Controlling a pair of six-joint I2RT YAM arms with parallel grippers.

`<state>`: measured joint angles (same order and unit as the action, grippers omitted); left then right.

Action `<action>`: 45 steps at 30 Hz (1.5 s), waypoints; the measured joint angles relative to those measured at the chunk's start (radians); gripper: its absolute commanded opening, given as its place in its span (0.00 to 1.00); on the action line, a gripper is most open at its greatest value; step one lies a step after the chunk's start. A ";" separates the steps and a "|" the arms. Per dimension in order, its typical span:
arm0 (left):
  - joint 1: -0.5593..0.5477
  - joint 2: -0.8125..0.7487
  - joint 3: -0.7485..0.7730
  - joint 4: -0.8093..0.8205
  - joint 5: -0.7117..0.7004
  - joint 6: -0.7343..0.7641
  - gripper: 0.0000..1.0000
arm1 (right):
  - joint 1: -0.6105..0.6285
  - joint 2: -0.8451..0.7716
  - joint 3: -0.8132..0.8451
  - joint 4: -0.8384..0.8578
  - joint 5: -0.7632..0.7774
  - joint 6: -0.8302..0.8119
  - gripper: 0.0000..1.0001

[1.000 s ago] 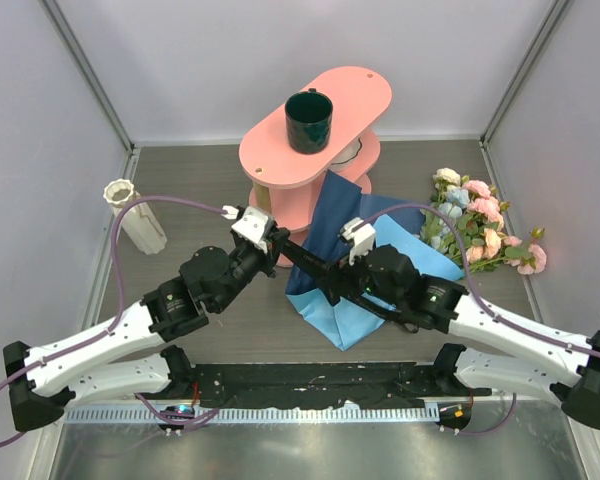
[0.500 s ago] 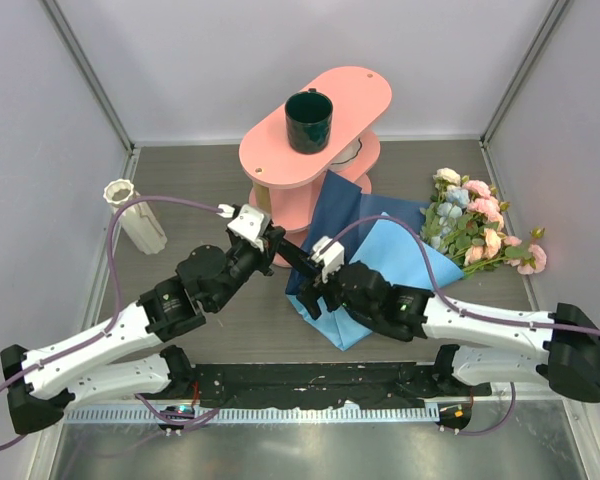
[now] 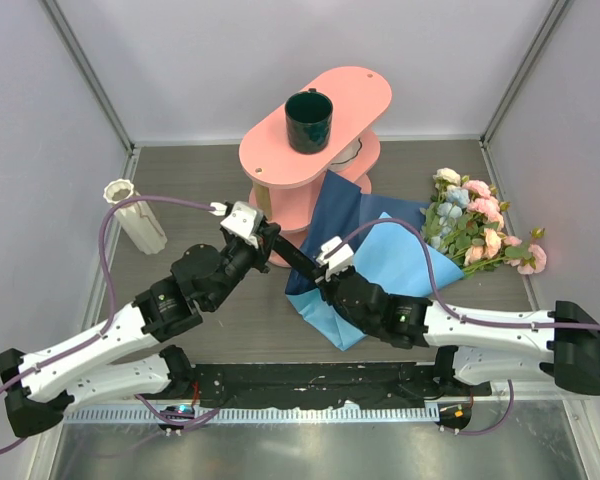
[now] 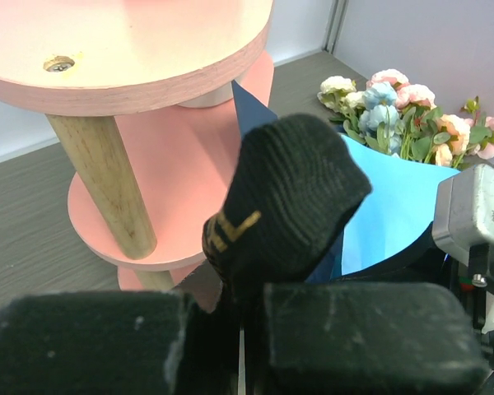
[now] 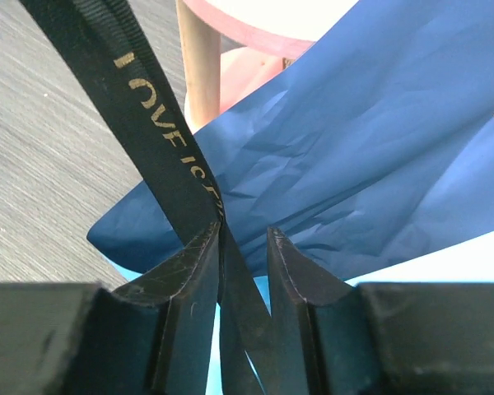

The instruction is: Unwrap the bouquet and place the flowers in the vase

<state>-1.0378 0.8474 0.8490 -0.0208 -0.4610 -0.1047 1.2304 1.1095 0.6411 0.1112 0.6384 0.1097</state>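
Top external: 1 ribbon [image 3: 300,257], L gripper [image 3: 272,237] clamps it, R gripper [image 3: 323,277] narrow round it.

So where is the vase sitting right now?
In the top view the vase stands near the left edge of the table, to the left of the pink stand and far from the flowers on the right.

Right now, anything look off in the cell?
Nothing spilled or broken. The ribbon is stretched in the air between the left gripper, shut on it, and the right gripper, jaws around it with a gap. The paper lies creased by the stand; flowers lie loose at right.
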 measured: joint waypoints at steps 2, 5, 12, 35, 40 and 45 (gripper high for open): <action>0.003 -0.005 0.000 0.000 0.002 -0.003 0.00 | 0.000 -0.004 0.000 0.017 0.013 -0.002 0.33; 0.007 -0.012 0.000 0.001 0.009 -0.011 0.00 | 0.000 -0.003 0.000 0.033 0.011 0.001 0.48; 0.016 -0.030 0.000 0.001 0.026 -0.021 0.00 | 0.000 0.053 0.001 0.054 -0.061 -0.009 0.51; 0.020 -0.046 -0.002 0.001 0.121 -0.009 0.69 | 0.000 -0.283 0.040 -0.045 0.087 0.006 0.01; 0.022 -0.052 -0.002 -0.004 0.387 0.000 0.87 | 0.000 -0.418 0.064 -0.172 0.082 0.006 0.01; 0.022 -0.059 0.000 0.006 0.608 0.006 1.00 | 0.000 -0.500 0.109 -0.328 0.060 0.014 0.01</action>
<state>-1.0157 0.7883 0.8490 -0.0151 0.1467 -0.0986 1.2304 0.6094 0.7506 -0.2169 0.6983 0.1242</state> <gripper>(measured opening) 0.977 0.034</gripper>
